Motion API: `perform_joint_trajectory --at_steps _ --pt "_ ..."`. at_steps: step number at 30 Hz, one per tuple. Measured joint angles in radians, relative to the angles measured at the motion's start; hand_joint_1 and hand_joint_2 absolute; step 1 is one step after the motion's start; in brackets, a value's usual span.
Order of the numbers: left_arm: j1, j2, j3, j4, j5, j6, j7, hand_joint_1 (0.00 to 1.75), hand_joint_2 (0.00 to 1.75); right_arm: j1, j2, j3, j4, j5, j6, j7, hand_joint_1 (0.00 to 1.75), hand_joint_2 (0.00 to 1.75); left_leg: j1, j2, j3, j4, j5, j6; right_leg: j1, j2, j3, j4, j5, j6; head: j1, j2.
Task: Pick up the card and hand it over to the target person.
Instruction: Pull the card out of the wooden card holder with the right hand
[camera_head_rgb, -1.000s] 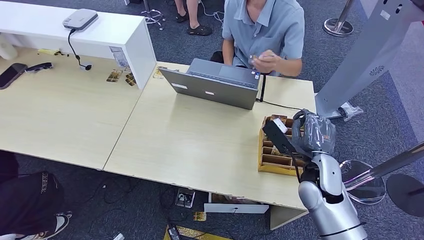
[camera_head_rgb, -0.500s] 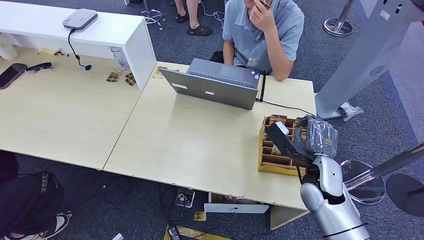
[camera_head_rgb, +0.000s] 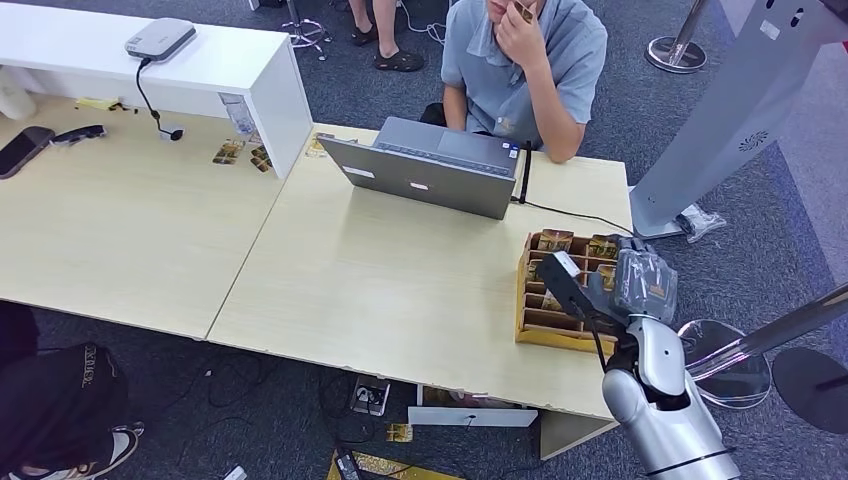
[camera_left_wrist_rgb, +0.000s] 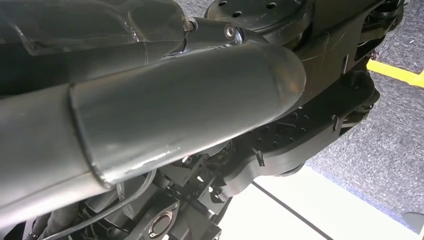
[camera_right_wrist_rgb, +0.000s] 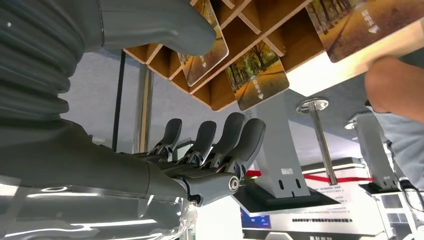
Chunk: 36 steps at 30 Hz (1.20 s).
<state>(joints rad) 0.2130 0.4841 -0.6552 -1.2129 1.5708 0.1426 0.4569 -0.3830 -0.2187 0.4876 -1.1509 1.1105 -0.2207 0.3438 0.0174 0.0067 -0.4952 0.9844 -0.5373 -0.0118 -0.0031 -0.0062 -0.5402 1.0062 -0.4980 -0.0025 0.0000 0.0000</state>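
**Right hand poised at the card rack, nothing in its grasp**

In the head view the right hand (camera_head_rgb: 640, 280), wrapped in clear plastic, sits in the lower right of the frame, right at the far-right edge of the wooden card rack (camera_head_rgb: 535, 325). The silver right arm (camera_head_rgb: 665, 410) rises from the bottom edge to meet it. The rack stands on the right end of the pale wooden table (camera_head_rgb: 400, 290), its slots holding cards printed with an autumn tree scene; two of those cards (camera_head_rgb: 555, 240) show in the top row, just left of the hand.

The right wrist view brings it close. The dark fingers (camera_right_wrist_rgb: 235, 135) are extended side by side, slightly apart, and they hold nothing. The thick grey thumb (camera_right_wrist_rgb: 160, 22) lies against one card (camera_right_wrist_rgb: 202, 55) that sticks out of its slot, the thumb tip overlapping its face. Another card (camera_right_wrist_rgb: 257, 80) juts from the neighbouring slot, well clear of the fingers. Whether the thumb presses that card I cannot tell.

In the upper middle of the head view a person in a grey-blue shirt (camera_head_rgb: 525, 60) sits behind an open grey laptop (camera_head_rgb: 430, 170), one hand raised to the face.

The left wrist view gives dark blurred parts close to the lens; how the left hand stands I cannot tell.
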Motion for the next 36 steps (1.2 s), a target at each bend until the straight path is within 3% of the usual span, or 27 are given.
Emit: perform_joint_trajectory --at_steps 5,36 --pt "-0.001 0.000 0.000 -0.001 0.000 -0.001 0.000 0.00 0.00 0.003 0.000 0.001 0.004 0.000 0.000 0.000 0.69 1.75 0.000 0.000 0.000 0.001 -0.001 0.000 0.000 0.000 0.000 0.001 -0.001 0.000 0.000 0.000" --pt "0.000 0.002 -0.003 -0.005 0.000 0.002 0.007 0.00 0.00 -0.012 0.004 -0.012 0.062 -0.006 -0.016 -0.013 1.01 1.75 0.000 0.000 0.000 0.000 0.000 0.000 0.000 0.000 0.000 0.001 0.000 0.000 0.000 0.000"
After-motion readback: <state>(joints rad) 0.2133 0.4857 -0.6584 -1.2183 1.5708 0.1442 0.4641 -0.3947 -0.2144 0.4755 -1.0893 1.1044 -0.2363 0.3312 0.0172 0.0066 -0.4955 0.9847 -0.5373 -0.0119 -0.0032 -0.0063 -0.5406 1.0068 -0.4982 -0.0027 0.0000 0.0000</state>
